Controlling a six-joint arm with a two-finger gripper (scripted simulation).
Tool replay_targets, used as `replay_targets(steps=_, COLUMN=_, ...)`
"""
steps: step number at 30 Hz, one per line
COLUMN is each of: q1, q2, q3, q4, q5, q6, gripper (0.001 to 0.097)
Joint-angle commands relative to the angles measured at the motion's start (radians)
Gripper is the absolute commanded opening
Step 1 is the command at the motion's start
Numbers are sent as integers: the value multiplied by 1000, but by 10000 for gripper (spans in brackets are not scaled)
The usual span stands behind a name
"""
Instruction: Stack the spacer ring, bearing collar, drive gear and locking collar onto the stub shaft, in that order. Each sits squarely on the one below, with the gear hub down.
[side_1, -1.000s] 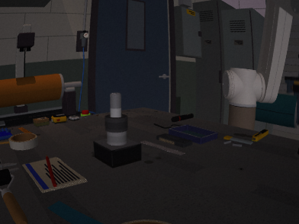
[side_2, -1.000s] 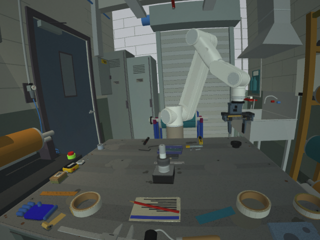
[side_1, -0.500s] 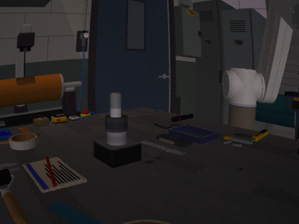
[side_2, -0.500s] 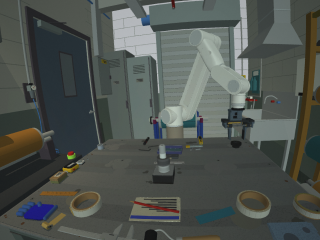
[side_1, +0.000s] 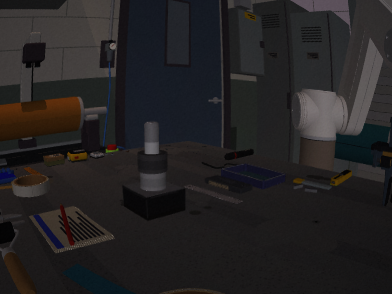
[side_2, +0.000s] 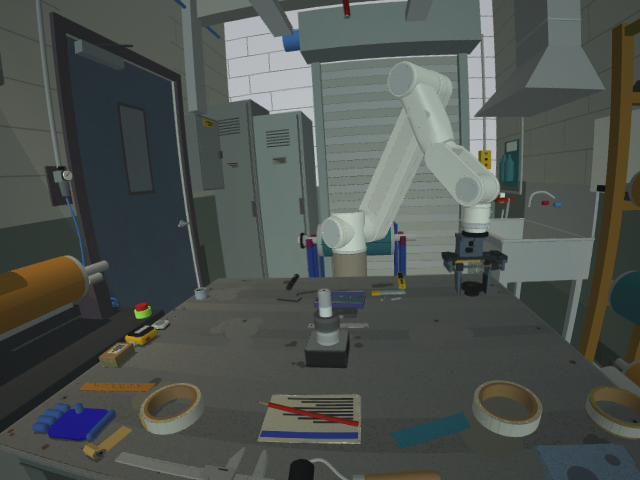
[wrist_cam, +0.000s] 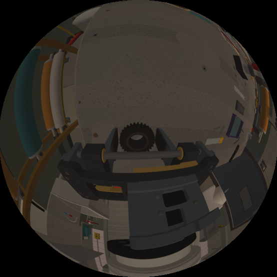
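At the far right corner of the bench the dark toothed drive gear (wrist_cam: 137, 138) (side_2: 471, 288) lies flat on the surface. My gripper (wrist_cam: 137, 139) (side_2: 471, 287) is lowered around it, open, with a finger on each side, and holds nothing. In the middle of the bench the pale stub shaft (side_2: 324, 301) (side_1: 151, 137) stands upright on a black block (side_2: 326, 352) (side_1: 153, 199). A light spacer ring (side_2: 327, 336) (side_1: 152, 181) sits low on the shaft with the dark bearing collar (side_2: 326, 323) (side_1: 152, 162) on top of it. I cannot see the locking collar.
An orange roller (side_2: 39, 292) juts in at the left edge. A blue tray (side_2: 347, 298) and a steel ruler (side_1: 213, 193) lie behind the shaft. Tape rolls (side_2: 506, 407) (side_2: 171, 407), a striped pad with a red pencil (side_2: 310, 417) and hand tools lie along the near edge.
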Motion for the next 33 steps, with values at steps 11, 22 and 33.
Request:
replay_targets(steps=11, q1=0, q2=-1, q3=-1, q4=0, q5=-1, q6=0, gripper=793)
replay_targets(steps=22, q1=0, q2=0, q3=0, q4=0, q5=-1, q6=0, gripper=588)
replay_targets(steps=33, q1=0, q2=0, q3=0, q4=0, q5=-1, q6=0, gripper=368)
